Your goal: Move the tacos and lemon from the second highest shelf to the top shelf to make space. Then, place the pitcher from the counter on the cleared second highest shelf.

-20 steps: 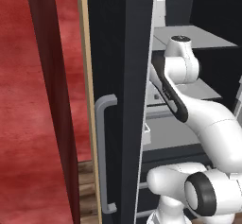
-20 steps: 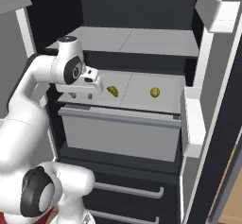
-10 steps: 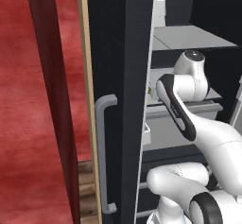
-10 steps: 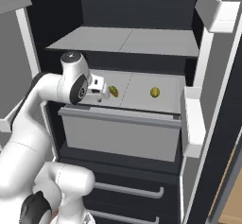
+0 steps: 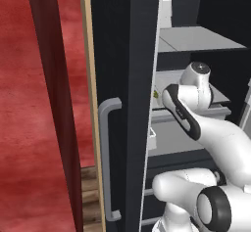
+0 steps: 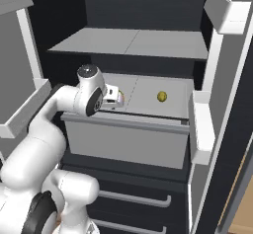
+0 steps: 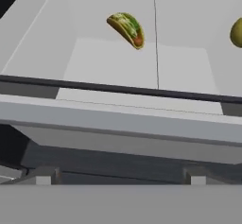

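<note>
A taco (image 7: pixel 126 28) with green and red filling lies on the second highest shelf (image 7: pixel 118 67), behind its thick pale front rail (image 7: pixel 118 119). The dull-yellow lemon (image 6: pixel 161 96) sits to the taco's right on the same shelf and is cut off at the right edge of the hand view (image 7: pixel 236 31). My gripper (image 6: pixel 114 97) hovers open just in front of the rail, facing the taco, with nothing between its fingers (image 7: pixel 42 178). Above hangs the thin-edged top shelf (image 6: pixel 133 43). The pitcher and the counter are out of view.
The dark fridge door with a grey handle (image 5: pixel 110 152) stands open at my left. White door bins (image 6: pixel 200 124) line the right side. A grey drawer front (image 6: pixel 123 141) sits under the second highest shelf, with dark drawers (image 6: pixel 133 198) below it.
My arm has swung lower and further into the fridge. The hand has moved right along the shelf front, up close to the taco. Taco and lemon have not moved.
</note>
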Controlling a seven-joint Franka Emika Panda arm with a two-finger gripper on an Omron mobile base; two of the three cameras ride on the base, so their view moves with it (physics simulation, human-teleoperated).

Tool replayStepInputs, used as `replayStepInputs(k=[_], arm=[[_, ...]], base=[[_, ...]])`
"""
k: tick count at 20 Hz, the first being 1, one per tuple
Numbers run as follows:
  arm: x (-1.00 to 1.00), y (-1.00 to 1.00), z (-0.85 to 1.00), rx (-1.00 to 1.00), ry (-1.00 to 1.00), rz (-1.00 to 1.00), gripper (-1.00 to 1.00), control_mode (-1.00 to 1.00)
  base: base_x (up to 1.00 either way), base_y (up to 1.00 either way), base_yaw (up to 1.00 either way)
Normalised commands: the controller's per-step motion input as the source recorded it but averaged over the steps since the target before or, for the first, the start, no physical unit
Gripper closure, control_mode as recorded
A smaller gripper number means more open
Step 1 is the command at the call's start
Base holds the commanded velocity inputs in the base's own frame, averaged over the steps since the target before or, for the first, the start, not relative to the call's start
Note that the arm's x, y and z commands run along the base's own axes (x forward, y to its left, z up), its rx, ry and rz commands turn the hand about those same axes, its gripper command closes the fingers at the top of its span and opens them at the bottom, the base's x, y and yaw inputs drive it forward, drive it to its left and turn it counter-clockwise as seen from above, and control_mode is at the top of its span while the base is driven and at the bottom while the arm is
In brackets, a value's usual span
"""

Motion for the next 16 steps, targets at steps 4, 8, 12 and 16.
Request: replayStepInputs(k=[4, 8, 12, 16], arm=[[0.59, -0.18, -0.06, 0.00, 0.00, 0.07, -1.00, -1.00], [0.57, -0.06, 0.00, 0.00, 0.00, 0.08, -1.00, -1.00], [0.49, -0.05, -0.01, 0.00, 0.00, 0.09, -1.00, -1.00], [0.42, -0.09, -0.07, 0.00, 0.00, 0.09, -1.00, -1.00]], base=[[0.00, 0.00, 0.00], [0.00, 0.00, 0.00], [0.00, 0.00, 0.00], [0.00, 0.00, 0.00]])
